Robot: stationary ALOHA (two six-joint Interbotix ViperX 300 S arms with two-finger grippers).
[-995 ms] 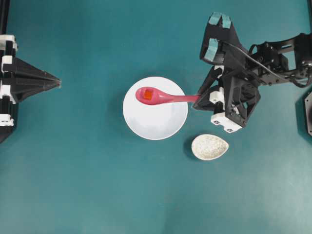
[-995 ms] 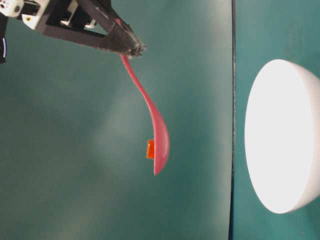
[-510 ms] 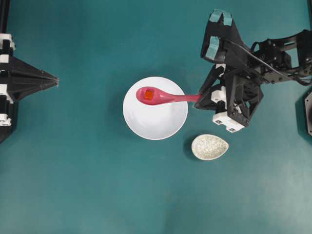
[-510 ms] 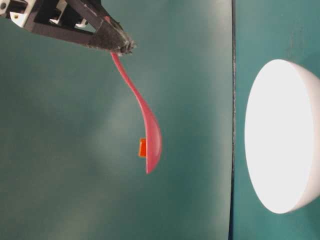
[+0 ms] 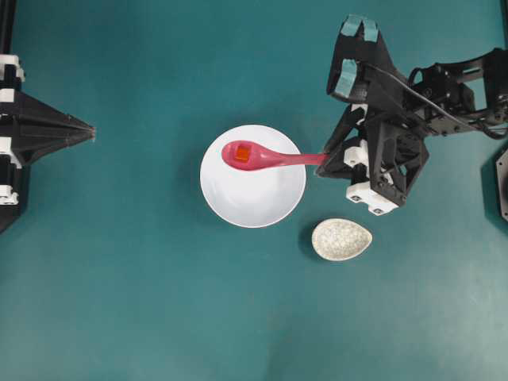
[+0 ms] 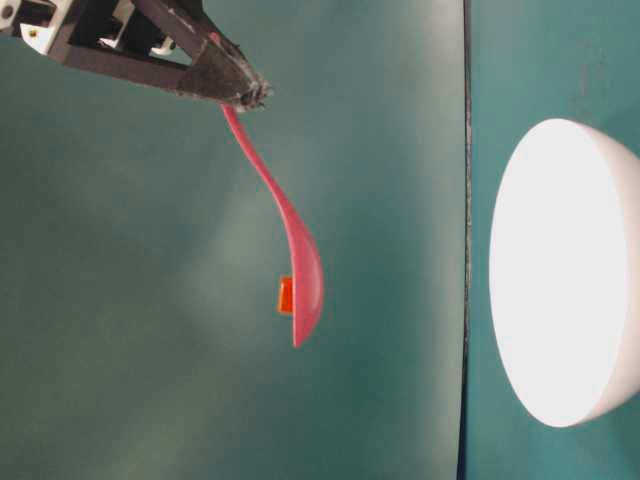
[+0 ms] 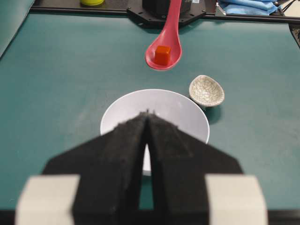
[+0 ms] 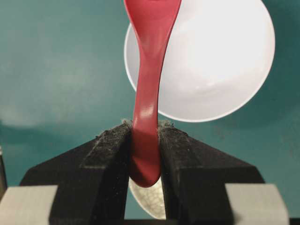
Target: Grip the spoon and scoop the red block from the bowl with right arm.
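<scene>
My right gripper (image 5: pixel 321 161) (image 8: pixel 145 125) is shut on the end of the magenta-pink spoon's (image 5: pixel 270 158) handle. Its black fingers (image 8: pixel 108 145) press both sides of the handle (image 8: pixel 145 117). The spoon (image 6: pixel 300 260) hangs in the air well above the white bowl (image 5: pixel 254 202) (image 6: pixel 565 270). The red block (image 5: pixel 242 152) (image 6: pixel 285 295) (image 7: pixel 162 55) sits in the spoon's bowl (image 7: pixel 164 63). At the far left my left gripper (image 5: pixel 91 132) (image 7: pixel 147 115) is shut with nothing in it and points at the white bowl (image 7: pixel 180 105).
A small speckled egg-shaped dish (image 5: pixel 341 239) (image 7: pixel 206 90) lies on the teal table just right of the white bowl, below the right gripper. Under the spoon's handle tip, part of it (image 8: pixel 150 199) shows between the right fingers.
Over the first half second the right gripper lifted the spoon, with the block in it, a little farther above the bowl. Since then nothing has moved.
</scene>
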